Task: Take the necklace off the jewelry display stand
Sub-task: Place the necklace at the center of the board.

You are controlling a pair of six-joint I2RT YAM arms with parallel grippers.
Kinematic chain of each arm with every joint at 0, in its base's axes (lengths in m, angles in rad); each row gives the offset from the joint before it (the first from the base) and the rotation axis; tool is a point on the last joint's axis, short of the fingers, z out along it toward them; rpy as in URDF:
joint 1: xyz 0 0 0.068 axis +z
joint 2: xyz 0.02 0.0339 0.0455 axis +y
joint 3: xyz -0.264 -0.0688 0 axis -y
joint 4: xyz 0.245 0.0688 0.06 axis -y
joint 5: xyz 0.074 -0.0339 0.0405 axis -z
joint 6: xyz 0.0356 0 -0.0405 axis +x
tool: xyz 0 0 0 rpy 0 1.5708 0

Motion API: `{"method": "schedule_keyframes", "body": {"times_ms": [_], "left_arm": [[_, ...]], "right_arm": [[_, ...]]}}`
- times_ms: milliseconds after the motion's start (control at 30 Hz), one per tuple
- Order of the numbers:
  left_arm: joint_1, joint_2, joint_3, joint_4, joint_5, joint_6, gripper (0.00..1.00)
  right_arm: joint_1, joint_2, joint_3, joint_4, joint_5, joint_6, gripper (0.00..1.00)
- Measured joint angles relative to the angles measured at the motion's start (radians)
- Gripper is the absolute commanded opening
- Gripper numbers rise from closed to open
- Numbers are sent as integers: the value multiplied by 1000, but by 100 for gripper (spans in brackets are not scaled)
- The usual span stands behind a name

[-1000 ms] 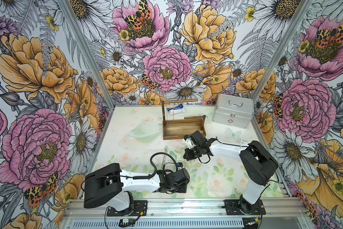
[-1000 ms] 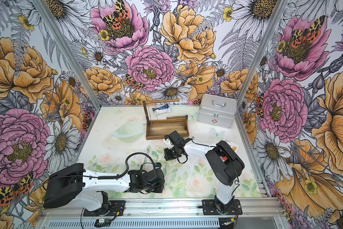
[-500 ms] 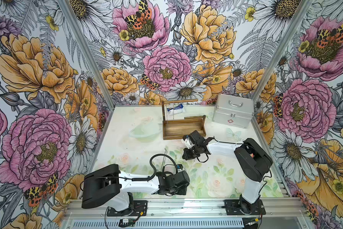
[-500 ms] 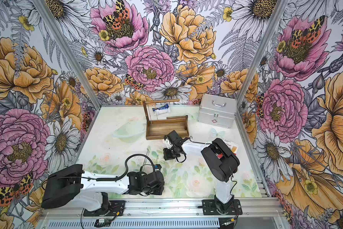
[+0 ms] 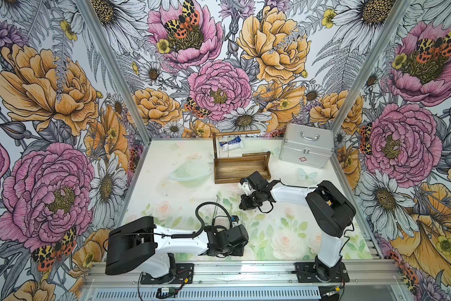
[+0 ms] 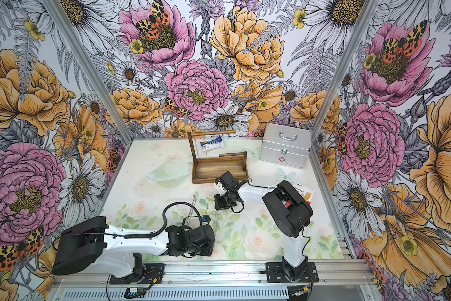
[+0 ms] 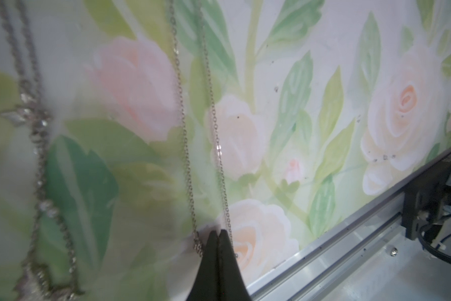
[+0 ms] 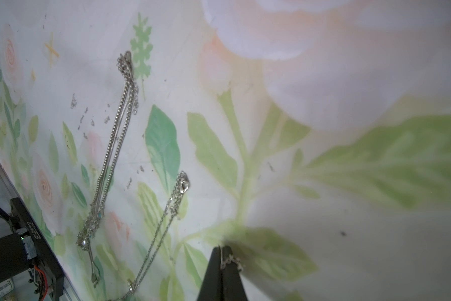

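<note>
The brown jewelry display stand (image 5: 241,170) (image 6: 219,169) stands at the back middle, and thin chains (image 5: 224,148) hang from its top rod. In front of its tray my right gripper (image 8: 222,250) (image 5: 244,206) is shut, a bit of fine necklace (image 8: 230,260) chain pinched at the tips. My left gripper (image 7: 217,234) is shut near the front rail; its fingers are hidden under the wrist in both top views. A thin necklace (image 7: 193,146) lies on the mat, one strand passing each side of the left fingertips. A thicker jewelled necklace (image 8: 109,156) (image 7: 38,156) lies beside it.
A silver metal case (image 5: 306,146) stands at the back right. A blue and white packet (image 5: 232,143) lies behind the stand. A bandage box (image 6: 303,192) lies behind the right arm's elbow. The aluminium rail (image 5: 219,271) bounds the front, and flowered walls close the other sides.
The right arm's elbow has swung left while its gripper stays in front of the tray. The left wrist has shifted slightly toward the front rail.
</note>
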Motion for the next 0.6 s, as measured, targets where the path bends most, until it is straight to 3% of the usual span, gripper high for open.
{"method": "schedule_keyframes", "body": {"times_ms": [600], "left_arm": [[12, -1, 33, -28, -6, 35, 11]], "right_arm": [[-6, 8, 5, 1, -8, 0, 7]]}}
